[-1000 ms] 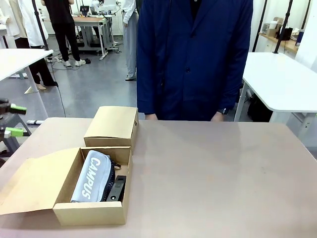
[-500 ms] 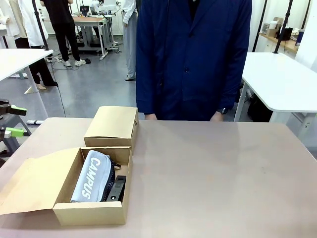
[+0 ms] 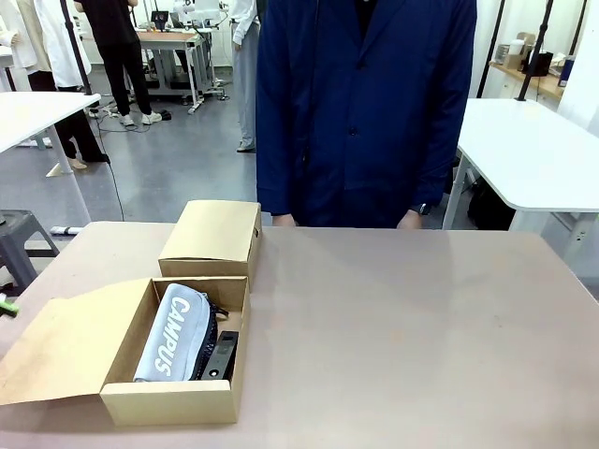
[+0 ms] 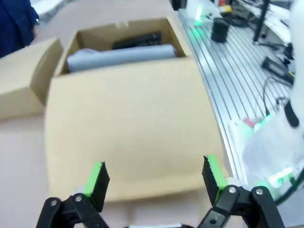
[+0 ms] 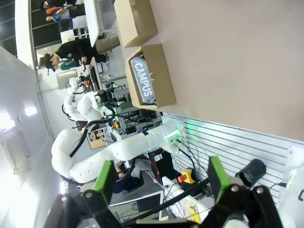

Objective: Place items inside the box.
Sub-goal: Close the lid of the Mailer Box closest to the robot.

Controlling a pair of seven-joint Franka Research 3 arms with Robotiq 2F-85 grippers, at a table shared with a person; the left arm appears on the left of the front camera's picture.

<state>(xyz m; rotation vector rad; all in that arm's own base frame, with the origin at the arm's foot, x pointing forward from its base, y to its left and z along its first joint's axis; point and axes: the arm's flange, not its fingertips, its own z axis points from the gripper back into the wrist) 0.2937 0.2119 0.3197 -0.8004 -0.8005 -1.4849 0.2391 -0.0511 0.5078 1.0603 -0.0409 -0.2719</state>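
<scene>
The open box [image 3: 178,393] is seen at the lower left of the front view, its flap [image 3: 56,341] folded out flat toward the left edge of the frame. Inside it the grey pouch [image 3: 173,332] lettered "CAMPUS" is laid along the box's long axis, which runs from the bottom of the frame up toward the person [image 3: 365,112]; a black thing [image 3: 221,355], hard to identify, is tucked between the pouch and the right wall. A second, closed box [image 3: 211,238] is set just beyond the open one, touching or nearly touching it. In the left wrist view the left gripper [image 4: 156,176] is held above the near edge of the flap [image 4: 128,123], with the open box [image 4: 124,42] and the pouch [image 4: 121,57] ahead of the jaws at the top of the frame, the pouch lying crosswise to the fingers. The jaws are spread wide and nothing is held or touched between the green pads. In the right wrist view the right gripper [image 5: 156,183] is at the bottom of the frame, jaws wide apart and empty, well apart from the open box [image 5: 156,78], which sits at upper middle with the pouch [image 5: 141,80] visible inside. The left arm is judged much the nearer to the box. The rest of the table [image 3: 421,327] is bare, so the packing is judged done or close to it; a closing of the flap would fall to the left gripper.
</scene>
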